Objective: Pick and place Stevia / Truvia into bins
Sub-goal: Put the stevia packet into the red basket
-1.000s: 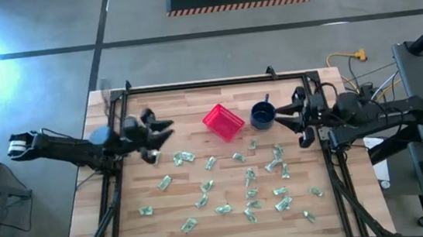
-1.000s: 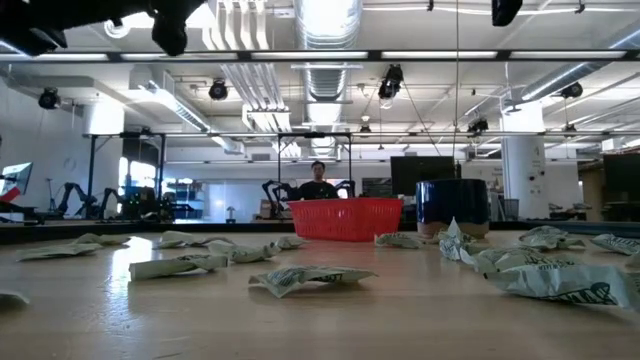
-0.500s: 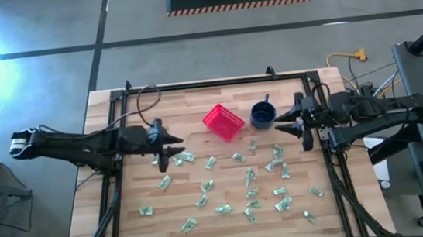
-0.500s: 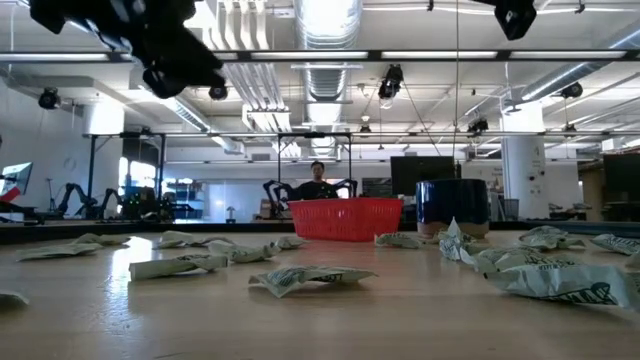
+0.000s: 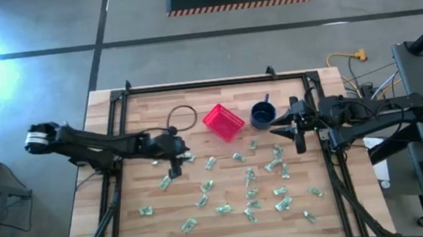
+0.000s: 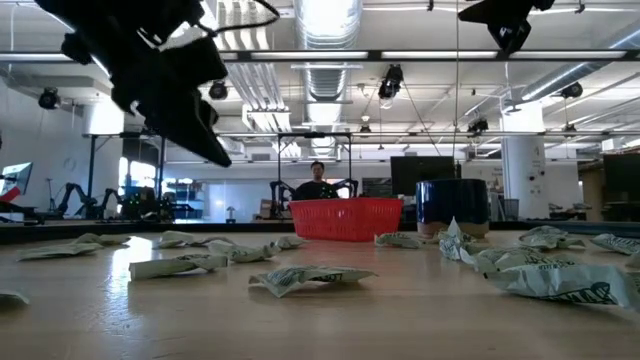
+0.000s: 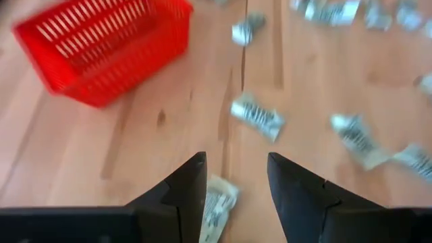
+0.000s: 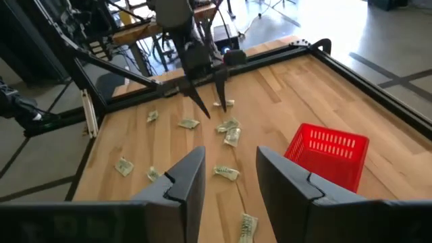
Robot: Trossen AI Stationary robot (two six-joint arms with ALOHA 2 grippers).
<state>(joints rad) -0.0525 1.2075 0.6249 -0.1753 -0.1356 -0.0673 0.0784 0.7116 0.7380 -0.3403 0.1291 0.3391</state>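
Several pale green-and-white sachets [image 5: 249,179] lie scattered flat on the wooden table, in its middle and near half. The red basket [image 5: 223,123] stands on the far half, with a dark blue mug [image 5: 262,114] to its right. My left gripper [image 5: 175,167] hangs open above the leftmost sachets and points down. In the left wrist view one sachet [image 7: 217,201] lies below the gap between its fingers [image 7: 191,177], and the low view shows the gripper [image 6: 205,140] well clear of the table. My right gripper [image 5: 289,132] is open, in the air just right of the mug.
A black metal frame [image 5: 200,84] runs round the table's edges. Bare wood [image 5: 156,112] lies left of the basket. In the right wrist view the basket [image 8: 329,160] shows, with my left gripper [image 8: 206,101] beyond it over sachets. A person [image 6: 318,183] sits far behind the table.
My left gripper has swung from the table's left side toward the right and near edge, tipped its fingers downward, and come down over the leftmost sachets. My right gripper has come down a little beside the mug. No sachet has moved.
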